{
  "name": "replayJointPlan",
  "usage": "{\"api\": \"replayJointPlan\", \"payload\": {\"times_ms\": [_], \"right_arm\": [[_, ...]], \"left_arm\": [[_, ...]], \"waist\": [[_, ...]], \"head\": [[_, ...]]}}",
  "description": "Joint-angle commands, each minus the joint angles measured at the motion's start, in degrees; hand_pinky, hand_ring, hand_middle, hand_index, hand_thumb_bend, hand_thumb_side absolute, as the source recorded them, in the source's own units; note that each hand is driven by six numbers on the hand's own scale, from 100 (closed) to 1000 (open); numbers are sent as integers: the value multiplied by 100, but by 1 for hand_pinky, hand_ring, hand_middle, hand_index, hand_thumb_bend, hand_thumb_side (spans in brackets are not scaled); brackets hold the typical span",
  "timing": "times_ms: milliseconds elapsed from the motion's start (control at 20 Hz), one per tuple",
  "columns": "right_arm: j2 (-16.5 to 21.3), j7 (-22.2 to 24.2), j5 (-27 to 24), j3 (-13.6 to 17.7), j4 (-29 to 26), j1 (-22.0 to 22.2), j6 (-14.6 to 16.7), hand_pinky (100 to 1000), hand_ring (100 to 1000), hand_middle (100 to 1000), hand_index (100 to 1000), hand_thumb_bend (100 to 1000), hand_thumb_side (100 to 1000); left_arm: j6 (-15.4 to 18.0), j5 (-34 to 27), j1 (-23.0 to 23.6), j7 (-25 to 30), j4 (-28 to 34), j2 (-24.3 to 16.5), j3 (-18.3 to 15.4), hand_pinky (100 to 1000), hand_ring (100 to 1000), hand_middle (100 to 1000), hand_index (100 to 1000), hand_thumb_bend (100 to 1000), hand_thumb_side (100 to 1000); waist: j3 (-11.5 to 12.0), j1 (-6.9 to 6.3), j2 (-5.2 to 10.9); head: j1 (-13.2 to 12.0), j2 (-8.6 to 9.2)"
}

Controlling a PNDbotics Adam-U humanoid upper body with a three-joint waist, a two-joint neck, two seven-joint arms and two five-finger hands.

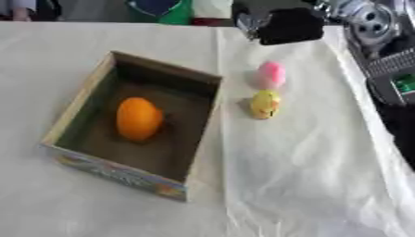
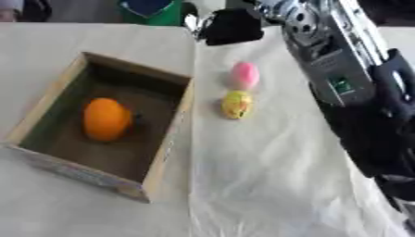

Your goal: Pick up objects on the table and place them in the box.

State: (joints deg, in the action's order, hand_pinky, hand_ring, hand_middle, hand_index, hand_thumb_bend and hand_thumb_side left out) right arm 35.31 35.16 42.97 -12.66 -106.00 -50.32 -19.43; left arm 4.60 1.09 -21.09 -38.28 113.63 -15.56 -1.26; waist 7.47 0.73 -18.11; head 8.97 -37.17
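Box (image 1: 87, 90) sits left of centre on the cloth-covered worktop (image 1: 308, 185), open top, with an orange egg-shaped object (image 1: 139, 118) already lying on its floor. Two pieces still out: a pink egg-shaped object (image 2: 245, 75) and a yellow one (image 2: 236, 104), close together just right of the box's right wall, pink farther from the robot, yellow nearer. The right arm (image 2: 340, 60) comes in from the upper right; at its end, the robot hand (image 2: 231, 25) shows as a dark mass near the far edge of the worktop, beyond the pink object and well apart from both pieces. It touches nothing and carries nothing visible; whether its fingers are spread or curled cannot be told from either view. No left hand in view. Judged step: reach for one of the two remaining pieces. The pink one lies closer to the hand, so it looks the natural pick. Advice for the reach: descend from above, not sweeping in from the side, since the yellow neighbour sits near enough to be knocked and these rounded shapes will likely roll on the cloth. Fingers should straddle the rounded body, then lift clear of the box's right wall before moving across.
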Motion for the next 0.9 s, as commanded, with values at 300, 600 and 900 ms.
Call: {"api": "replayJointPlan", "payload": {"times_ms": [300, 600, 900], "right_arm": [[500, -63, -225, 59, 87, 265, -34, 779, 818, 815, 930, 100, 657], [585, -55, -190, -66, 262, 483, -38, 775, 817, 800, 894, 100, 657], [622, -12, -234, -194, 467, 690, -14, 774, 818, 794, 887, 100, 670]], "left_arm": [[-12, 53, -26, -11, 96, -14, -36, 475, 620, 605, 748, 100, 995], [-27, 46, -42, 13, 96, -6, -25, 475, 620, 605, 748, 100, 996], [-28, 38, -60, 21, 96, 0, -20, 475, 620, 606, 748, 100, 997]], "waist": [[7, -34, 53], [34, -29, 43], [45, -19, 26]], "head": [[-13, 55], [-48, 97], [-48, 116]]}}
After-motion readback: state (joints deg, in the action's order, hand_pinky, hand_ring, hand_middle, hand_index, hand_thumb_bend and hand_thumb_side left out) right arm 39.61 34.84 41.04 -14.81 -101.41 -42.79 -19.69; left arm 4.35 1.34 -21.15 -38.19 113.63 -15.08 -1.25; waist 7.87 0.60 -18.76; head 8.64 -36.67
